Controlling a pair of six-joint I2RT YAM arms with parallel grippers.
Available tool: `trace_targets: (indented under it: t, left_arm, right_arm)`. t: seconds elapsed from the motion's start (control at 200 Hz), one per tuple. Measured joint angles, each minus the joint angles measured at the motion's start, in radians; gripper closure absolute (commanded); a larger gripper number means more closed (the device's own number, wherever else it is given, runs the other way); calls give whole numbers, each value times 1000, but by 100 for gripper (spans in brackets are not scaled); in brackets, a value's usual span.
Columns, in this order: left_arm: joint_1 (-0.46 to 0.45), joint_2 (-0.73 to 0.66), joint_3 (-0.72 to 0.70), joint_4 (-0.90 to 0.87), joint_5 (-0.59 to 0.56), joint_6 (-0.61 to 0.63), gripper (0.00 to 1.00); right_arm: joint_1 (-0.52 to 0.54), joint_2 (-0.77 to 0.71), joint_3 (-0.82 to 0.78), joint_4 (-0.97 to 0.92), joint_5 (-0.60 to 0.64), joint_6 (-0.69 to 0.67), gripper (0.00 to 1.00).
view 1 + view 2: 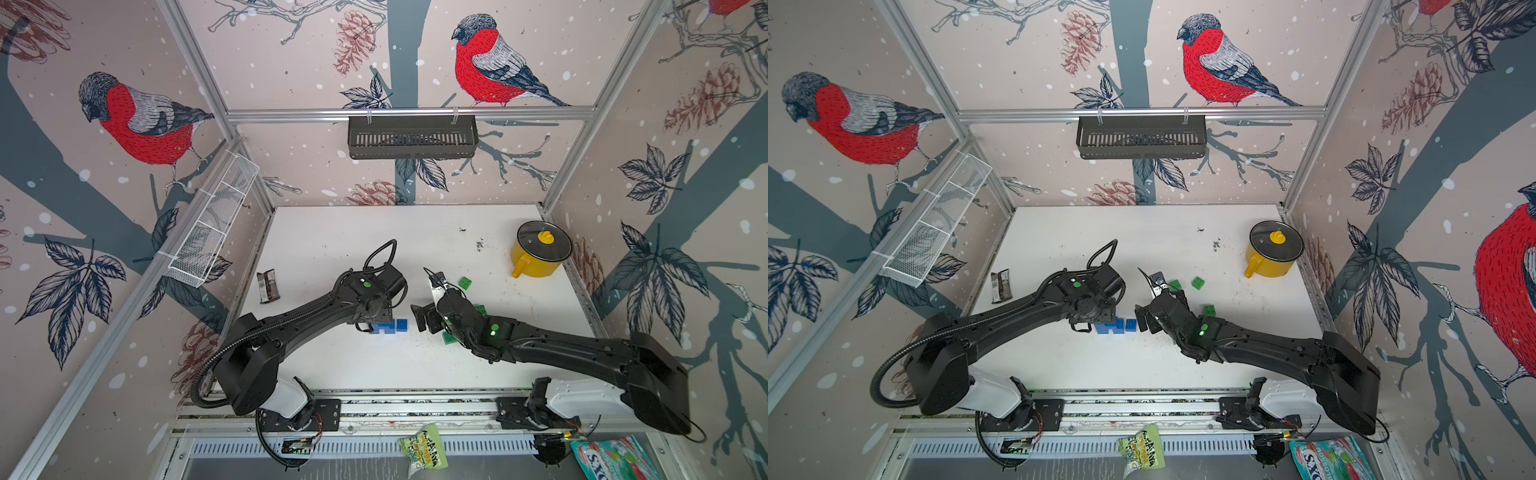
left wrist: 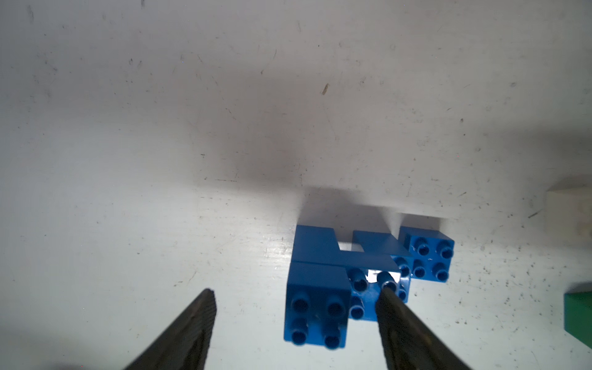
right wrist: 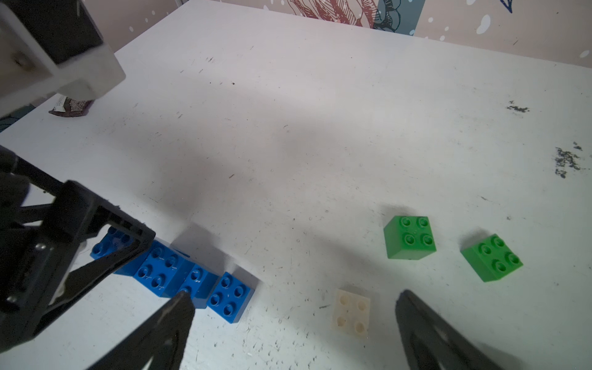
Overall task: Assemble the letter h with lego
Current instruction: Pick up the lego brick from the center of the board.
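Several blue lego bricks (image 1: 384, 327) stand joined in a low cluster at mid-table, seen in both top views (image 1: 1115, 326). A single blue cube (image 2: 429, 256) sits just beside them, apart. My left gripper (image 2: 296, 291) hangs over the cluster, open; the tall blue cube (image 2: 315, 304) stands between its jaws, well clear of one finger. My right gripper (image 3: 295, 294) is open and empty above the table, with a white brick (image 3: 352, 312) lying near one finger. Two green cubes (image 3: 410, 238) (image 3: 491, 258) lie farther out. Studs of all bricks face up.
A yellow pot (image 1: 538, 253) with a lid stands at the back right. A dark snack wrapper (image 1: 268, 285) lies at the left edge. A third green cube (image 1: 1209, 310) sits beside the right arm. A black basket (image 1: 411, 137) and a wire basket (image 1: 212, 224) hang on the walls.
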Motion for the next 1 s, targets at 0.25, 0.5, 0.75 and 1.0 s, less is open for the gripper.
trace_targets:
  t: [0.25, 0.5, 0.75, 1.0]
  left_arm:
    - [97, -152, 20, 6, -60, 69, 1]
    - [203, -436, -137, 104, -164, 161, 2]
    - [259, -628, -244, 171, -293, 235, 2]
    - [261, -674, -278, 214, -307, 262, 2]
  right_arm:
    - [-9, 54, 79, -41, -78, 60, 0]
    - [48, 252, 240, -207, -112, 275, 6]
    - [93, 418, 367, -354, -111, 493, 12]
    - [85, 426, 406, -424, -84, 639, 17]
